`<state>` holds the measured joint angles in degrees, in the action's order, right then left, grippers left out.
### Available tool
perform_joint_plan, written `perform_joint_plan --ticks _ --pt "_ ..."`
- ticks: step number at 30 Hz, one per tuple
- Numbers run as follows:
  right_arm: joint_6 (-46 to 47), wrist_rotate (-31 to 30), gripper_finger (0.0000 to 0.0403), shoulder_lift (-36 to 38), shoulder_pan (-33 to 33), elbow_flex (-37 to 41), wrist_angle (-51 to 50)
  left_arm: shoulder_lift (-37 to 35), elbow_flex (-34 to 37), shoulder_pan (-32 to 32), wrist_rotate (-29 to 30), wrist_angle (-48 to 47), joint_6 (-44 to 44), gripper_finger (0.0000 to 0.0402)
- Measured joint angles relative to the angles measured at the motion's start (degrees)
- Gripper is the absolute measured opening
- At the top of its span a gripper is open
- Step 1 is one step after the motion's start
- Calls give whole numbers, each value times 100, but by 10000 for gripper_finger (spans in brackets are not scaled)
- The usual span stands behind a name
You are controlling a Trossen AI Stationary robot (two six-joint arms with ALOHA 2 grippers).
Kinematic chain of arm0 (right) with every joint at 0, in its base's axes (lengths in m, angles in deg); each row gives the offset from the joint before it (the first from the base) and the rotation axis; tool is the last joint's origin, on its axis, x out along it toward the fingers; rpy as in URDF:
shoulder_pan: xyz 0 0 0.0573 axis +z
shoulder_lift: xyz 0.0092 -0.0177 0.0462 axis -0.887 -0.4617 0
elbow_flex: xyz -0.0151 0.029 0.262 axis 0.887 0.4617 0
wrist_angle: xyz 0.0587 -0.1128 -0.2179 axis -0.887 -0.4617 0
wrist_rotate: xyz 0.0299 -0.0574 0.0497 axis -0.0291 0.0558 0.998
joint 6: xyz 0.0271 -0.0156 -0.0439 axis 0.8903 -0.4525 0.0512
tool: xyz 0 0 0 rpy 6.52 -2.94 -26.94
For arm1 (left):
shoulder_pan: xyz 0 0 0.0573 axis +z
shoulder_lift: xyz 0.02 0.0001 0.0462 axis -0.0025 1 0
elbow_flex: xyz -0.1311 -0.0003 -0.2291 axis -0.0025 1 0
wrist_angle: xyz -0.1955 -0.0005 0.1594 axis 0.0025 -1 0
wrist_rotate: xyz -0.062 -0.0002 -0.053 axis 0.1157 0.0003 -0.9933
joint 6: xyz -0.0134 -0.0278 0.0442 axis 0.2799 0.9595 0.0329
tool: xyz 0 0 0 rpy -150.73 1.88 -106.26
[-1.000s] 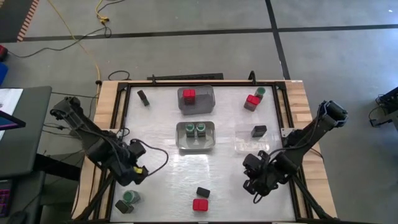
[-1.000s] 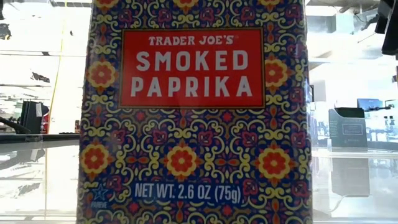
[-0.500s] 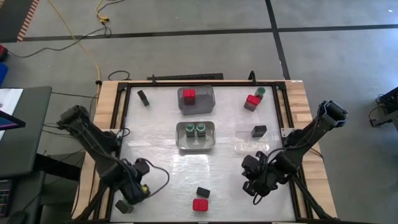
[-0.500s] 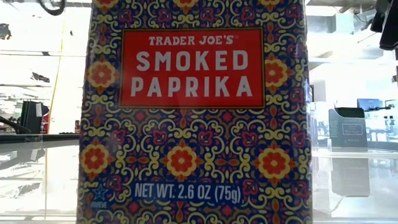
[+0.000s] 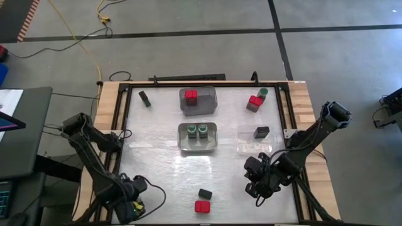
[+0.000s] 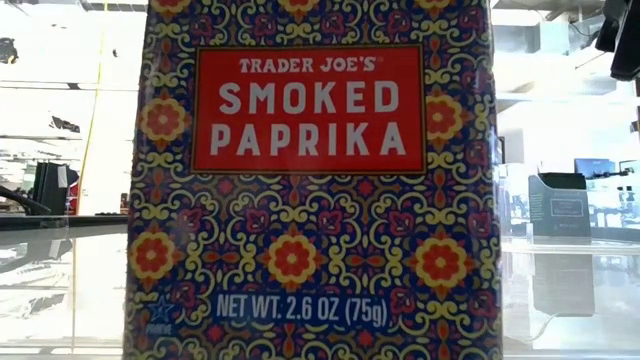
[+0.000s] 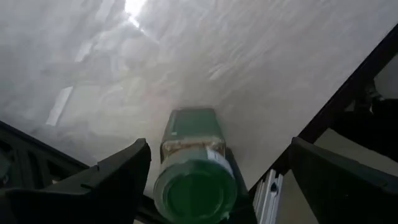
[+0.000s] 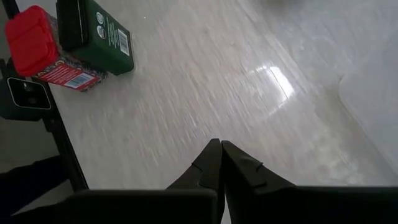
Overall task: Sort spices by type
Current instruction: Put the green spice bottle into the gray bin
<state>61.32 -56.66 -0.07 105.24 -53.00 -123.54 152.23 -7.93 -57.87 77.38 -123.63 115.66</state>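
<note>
Left end effector at the desk's near-left corner, fingers spread wide around a green-lidded jar, not gripping; frame rail close beside. Right end effector pinched shut, empty, over open desk.

Left gripper agape, right gripper closed.

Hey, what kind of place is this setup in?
Probably a robotics lab or workshop: a framed white table on grey concrete floor, a loose yellow cable trailing across it, and a monitor in the bright room behind.
</note>
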Motion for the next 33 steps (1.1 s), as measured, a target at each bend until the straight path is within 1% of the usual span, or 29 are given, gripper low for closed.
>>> perform_joint_plan --ticks 3,8,13,18,21,28,33 --pt "2 0 38 0 0 0 4 -2 26 -130 14 70 104 364" --pt "4 0 38 1 0 0 56 0 272 -254 16 75 520 364" --pt "6 0 38 0 0 0 114 0 401 -288 -65 130 584 363" --pt "6 0 38 2 0 0 197 -1 719 -342 -103 844 502 355" --pt "5 0 38 0 0 0 195 0 818 -342 -128 861 516 348" --pt "6 2 38 1 -1 0 195 0 855 -339 -124 834 314 315" --pt "6 3 38 1 0 0 195 0 857 -339 -119 805 247 269"
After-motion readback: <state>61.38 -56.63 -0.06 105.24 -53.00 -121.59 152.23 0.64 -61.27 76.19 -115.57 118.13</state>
